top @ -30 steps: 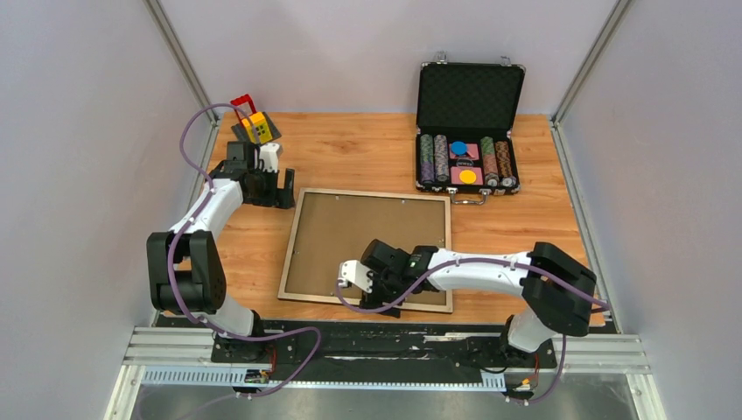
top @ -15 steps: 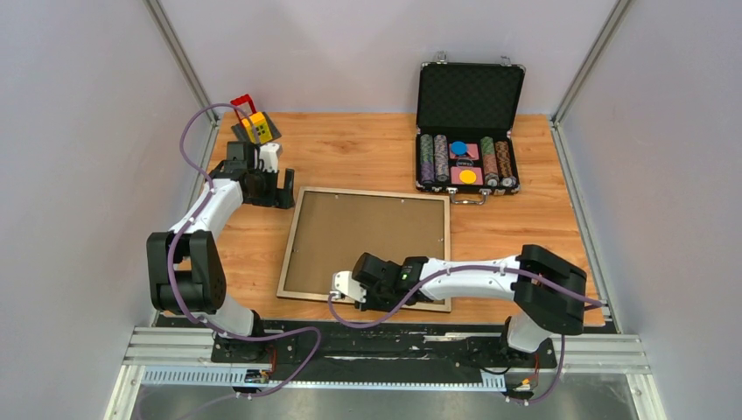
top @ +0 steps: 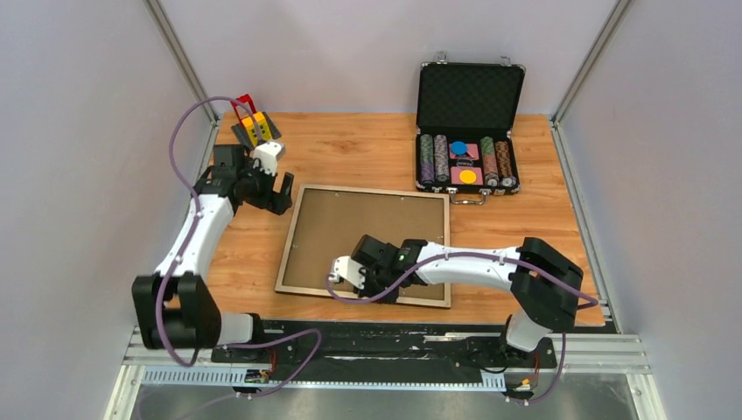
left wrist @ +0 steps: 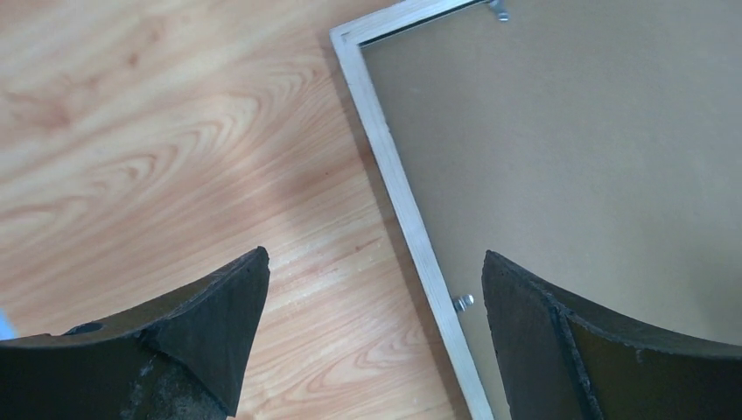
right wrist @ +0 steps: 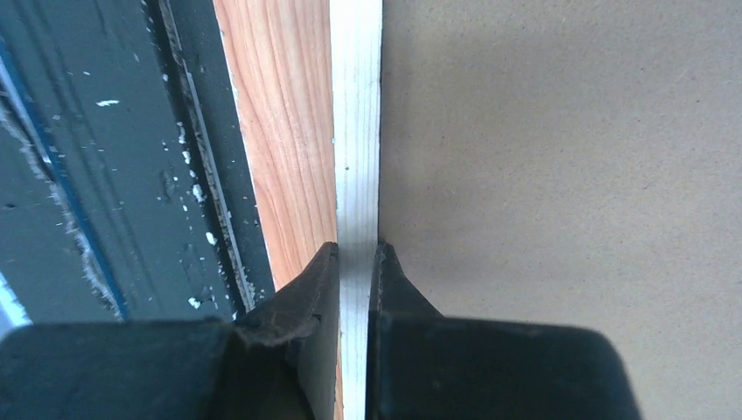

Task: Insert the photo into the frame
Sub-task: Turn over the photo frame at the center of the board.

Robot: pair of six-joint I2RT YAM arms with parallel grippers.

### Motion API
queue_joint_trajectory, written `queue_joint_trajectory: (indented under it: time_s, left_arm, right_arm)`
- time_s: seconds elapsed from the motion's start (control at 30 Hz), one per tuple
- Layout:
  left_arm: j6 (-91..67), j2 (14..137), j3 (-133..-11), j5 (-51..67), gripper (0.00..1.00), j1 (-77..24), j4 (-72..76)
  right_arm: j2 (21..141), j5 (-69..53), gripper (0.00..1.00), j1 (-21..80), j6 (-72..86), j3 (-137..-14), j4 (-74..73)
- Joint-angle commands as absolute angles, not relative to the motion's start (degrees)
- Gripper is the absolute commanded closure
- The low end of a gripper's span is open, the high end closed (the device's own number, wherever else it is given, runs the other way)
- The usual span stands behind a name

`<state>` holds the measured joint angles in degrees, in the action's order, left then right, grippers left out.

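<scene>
The frame point(top: 290, 236) lies flat in the middle of the table, pale wood rails up, with a brown backing board point(top: 372, 232) filling it. My right gripper point(top: 350, 282) is shut on the frame's near rail point(right wrist: 356, 131), one finger on either side of the rail point(right wrist: 356, 249). My left gripper point(top: 280, 192) hangs open over the frame's far left corner; its fingers straddle the left rail point(left wrist: 394, 175) without touching it point(left wrist: 374, 258). The photo is out of view.
An open black chip case point(top: 468, 122) stands at the back right. A small red and yellow toy point(top: 254, 127) sits at the back left. Grey walls close both sides. The black base rail point(right wrist: 105, 175) runs on my side of the frame's near rail. Metal clips point(left wrist: 462, 303) edge the board.
My right gripper closed on the frame's near rail. My left gripper rose a little and turned, still open, near the frame's far left corner.
</scene>
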<state>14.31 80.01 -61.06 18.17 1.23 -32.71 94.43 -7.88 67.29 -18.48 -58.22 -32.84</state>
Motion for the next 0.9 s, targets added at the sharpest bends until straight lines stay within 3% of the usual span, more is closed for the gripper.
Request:
queue_joint_trajectory:
  time_s: [0.0,0.3,0.87]
  left_arm:
    - [27.6,68.06,-60.27,26.0,0.02,1.4,-36.76]
    - [39.01,49.12,-61.86,27.29,0.0,-6.05,-51.18]
    - [49.68,48.77,-66.88,22.89,0.0,-26.22,-57.31]
  right_arm:
    - [92.85,-17.17,1.0,63.18,-17.87,-66.21,-38.17]
    - [90.78,-28.11,1.0,56.82,-20.83,-78.19,-49.75]
    - [95.6,-40.03,1.0,44.22,-21.42,-99.77,-65.0]
